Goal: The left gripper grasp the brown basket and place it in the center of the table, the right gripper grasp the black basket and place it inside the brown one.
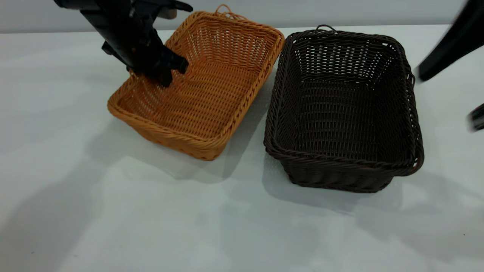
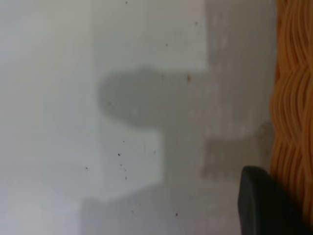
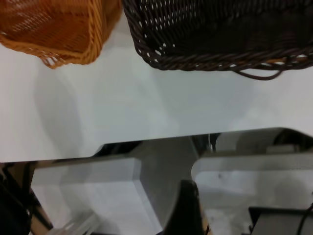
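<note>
The brown basket sits left of centre on the table, turned at an angle, with its left side a little raised. My left gripper straddles its left long rim, one finger inside and one finger against the outer wall, shut on the rim. The black basket stands upright right next to it on the right. My right gripper shows only as a blur at the right edge, away from the black basket. The right wrist view shows the black basket and the brown basket from beyond the table's edge.
The two baskets nearly touch at their far corners. The table's far edge runs just behind them. Bare tabletop lies in front of both baskets. The right arm's dark link hangs over the right rear corner.
</note>
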Available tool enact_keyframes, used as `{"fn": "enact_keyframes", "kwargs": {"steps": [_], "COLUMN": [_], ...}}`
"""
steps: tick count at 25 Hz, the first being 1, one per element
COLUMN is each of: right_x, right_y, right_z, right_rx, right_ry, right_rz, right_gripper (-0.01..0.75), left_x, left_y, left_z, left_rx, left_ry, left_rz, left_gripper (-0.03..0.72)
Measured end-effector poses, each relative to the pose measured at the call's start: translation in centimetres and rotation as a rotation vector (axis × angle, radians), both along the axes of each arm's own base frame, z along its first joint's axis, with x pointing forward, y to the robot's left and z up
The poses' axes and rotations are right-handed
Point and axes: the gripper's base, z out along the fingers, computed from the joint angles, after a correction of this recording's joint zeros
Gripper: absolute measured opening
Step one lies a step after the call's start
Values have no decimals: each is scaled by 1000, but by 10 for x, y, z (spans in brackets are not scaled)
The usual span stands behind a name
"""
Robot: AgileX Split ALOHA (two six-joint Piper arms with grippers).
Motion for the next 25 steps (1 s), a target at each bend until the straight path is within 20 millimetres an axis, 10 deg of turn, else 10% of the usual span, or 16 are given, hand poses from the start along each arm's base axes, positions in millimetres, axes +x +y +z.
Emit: {"fn": "enact_keyframes", "kwargs": {"steps": [11, 25], "right_x": [21, 51], "right_y": [49, 45], "right_z": [-91, -145], "right_rx": [6, -116], "right_ry": [249, 251], "right_rz": [-230, -410], "right_gripper": [561, 555], "left_x": [14, 16], "left_y": [15, 15], "left_z": [117, 128], "left_rx": [-37, -31], "left_ry": [-250, -303], "left_rz": [1, -21], "left_gripper": [95, 94]}}
